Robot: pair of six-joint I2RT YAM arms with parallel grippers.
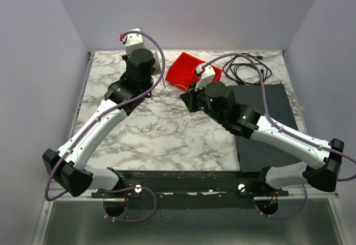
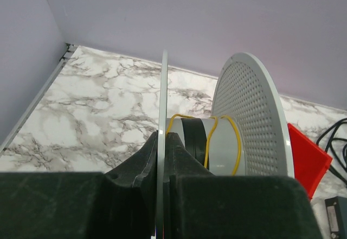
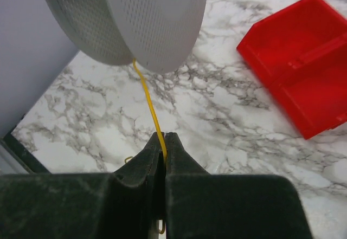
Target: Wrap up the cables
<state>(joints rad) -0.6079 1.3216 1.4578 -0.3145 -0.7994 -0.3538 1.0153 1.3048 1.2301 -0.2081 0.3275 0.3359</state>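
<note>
Cables point(image 3: 154, 117) pinched in right gripper point(image 3: 164, 137), left gripper point(image 2: 164, 137) grips spool point(image 2: 249, 114) by flange (red tray point(image 3: 303, 65) beside)

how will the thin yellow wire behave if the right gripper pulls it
Probably floppy and light: the yellow wire is hair-thin, bowed where it runs from the spool to the shut right gripper. Its loops on the spool sit loose, so they may slip sideways.

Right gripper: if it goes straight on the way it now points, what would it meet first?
Most likely the spool, at the far end of the wire that the right gripper pinches, though depth is unclear.
</note>
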